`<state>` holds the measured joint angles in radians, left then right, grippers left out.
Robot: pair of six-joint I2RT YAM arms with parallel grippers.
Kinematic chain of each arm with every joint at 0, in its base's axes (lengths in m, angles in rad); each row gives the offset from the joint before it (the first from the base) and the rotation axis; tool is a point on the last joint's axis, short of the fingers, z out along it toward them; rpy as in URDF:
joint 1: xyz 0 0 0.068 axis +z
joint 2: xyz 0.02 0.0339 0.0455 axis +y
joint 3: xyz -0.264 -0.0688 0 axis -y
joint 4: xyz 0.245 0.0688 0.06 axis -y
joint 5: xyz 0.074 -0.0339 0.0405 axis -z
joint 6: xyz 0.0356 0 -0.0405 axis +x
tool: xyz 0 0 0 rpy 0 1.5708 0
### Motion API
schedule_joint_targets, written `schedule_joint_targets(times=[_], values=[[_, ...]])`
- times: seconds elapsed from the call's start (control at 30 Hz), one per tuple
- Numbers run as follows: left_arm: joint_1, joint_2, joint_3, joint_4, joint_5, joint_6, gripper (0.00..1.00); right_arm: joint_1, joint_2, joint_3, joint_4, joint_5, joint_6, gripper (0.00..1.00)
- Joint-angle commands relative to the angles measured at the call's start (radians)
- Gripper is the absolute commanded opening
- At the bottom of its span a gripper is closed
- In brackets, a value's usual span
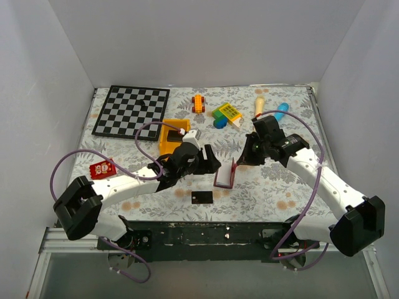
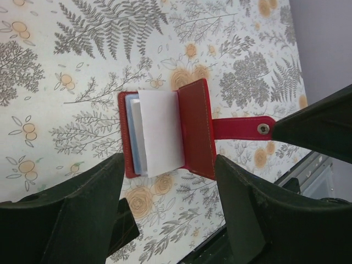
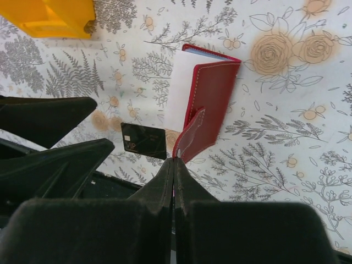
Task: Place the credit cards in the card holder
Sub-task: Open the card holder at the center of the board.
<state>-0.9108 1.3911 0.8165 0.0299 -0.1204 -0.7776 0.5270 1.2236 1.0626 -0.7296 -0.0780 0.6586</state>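
Floral tabletop [image 1: 274,187] is carrying a chessboard [image 1: 132,110], yellow bin [image 1: 168,142], orange toy car [image 1: 198,103], black credit card [image 1: 202,198] and the open card holder [image 1: 224,173].

Red card holder [image 1: 225,174] near black card [image 1: 202,198]

The white left arm [image 1: 124,187] reaches from its base at the near left toward the middle of the tabletop; its black left gripper [image 1: 212,161] hangs with jaws well apart; the white right arm [image 1: 324,180] angles inward from the near right; its black right gripper [image 1: 241,161] points down-left, fingers pressed together, pinching the snap tab of the dark red folding card holder [image 1: 224,174].
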Motion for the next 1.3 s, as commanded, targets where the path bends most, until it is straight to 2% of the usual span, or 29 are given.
schedule_joint_targets(times=[0.0,0.23,0.5,0.73,0.9,1.03,1.27], values=[[0.006,-0.024,-0.017,-0.025,-0.03,0.011,0.66,0.007,-0.006,0.045,0.055,-0.046,0.018,0.01],[0.006,0.046,-0.008,-0.015,-0.002,0.02,0.63,0.007,-0.019,-0.038,-0.034,0.102,0.016,0.01],[0.006,0.134,0.016,0.01,0.044,0.031,0.52,0.005,0.017,-0.196,-0.097,0.372,0.094,0.01],[0.006,0.19,0.041,0.019,0.07,0.058,0.41,0.005,0.077,-0.253,-0.073,0.408,0.13,0.01],[0.004,0.27,0.085,0.01,0.064,0.113,0.4,0.004,0.089,-0.27,-0.059,0.42,0.134,0.01],[0.006,0.338,0.145,-0.062,0.025,0.144,0.39,0.001,0.094,-0.274,-0.074,0.461,0.136,0.01],[0.006,0.375,0.174,-0.085,0.004,0.156,0.38,-0.007,0.094,-0.28,-0.111,0.529,0.151,0.01]])
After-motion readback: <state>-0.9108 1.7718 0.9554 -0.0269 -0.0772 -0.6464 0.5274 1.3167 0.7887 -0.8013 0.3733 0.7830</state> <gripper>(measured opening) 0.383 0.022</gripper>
